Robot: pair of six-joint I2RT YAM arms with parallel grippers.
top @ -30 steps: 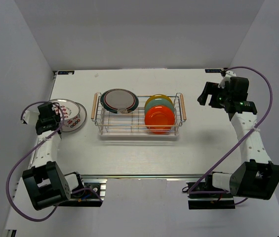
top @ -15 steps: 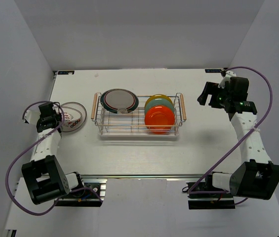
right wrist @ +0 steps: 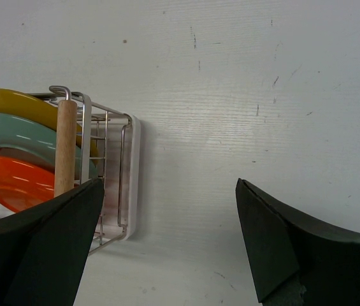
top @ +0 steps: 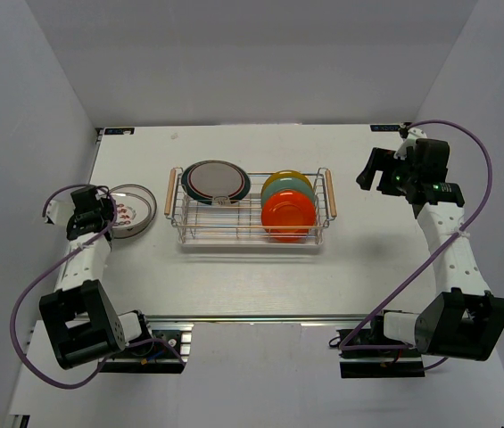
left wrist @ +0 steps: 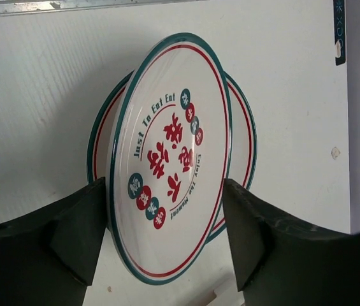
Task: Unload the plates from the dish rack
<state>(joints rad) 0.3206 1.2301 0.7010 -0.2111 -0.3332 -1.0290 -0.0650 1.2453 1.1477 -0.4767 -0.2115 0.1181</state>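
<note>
The dish rack [top: 250, 239] stands mid-table. It holds a white dark-rimmed plate [top: 216, 181] at its left end and yellow [top: 287, 176], teal [top: 291, 187] and orange [top: 288, 214] plates at its right end. Left of the rack, a white plate with red print [left wrist: 167, 140] leans tilted over another like it [left wrist: 240, 131] lying flat on the table. My left gripper [left wrist: 164, 185] is open, one finger on each side of the tilted plate's near edge. My right gripper [right wrist: 168, 185] is open and empty, hovering right of the rack's wooden handle [right wrist: 65, 146].
White walls close in the table on the left, right and back. A metal rail [top: 234, 318] runs along the near edge by the arm bases. Purple cables [top: 28, 294] loop beside each arm.
My left gripper has opened and let go of the printed plate. That plate has come down onto the one lying on the table. The right arm has not moved.
</note>
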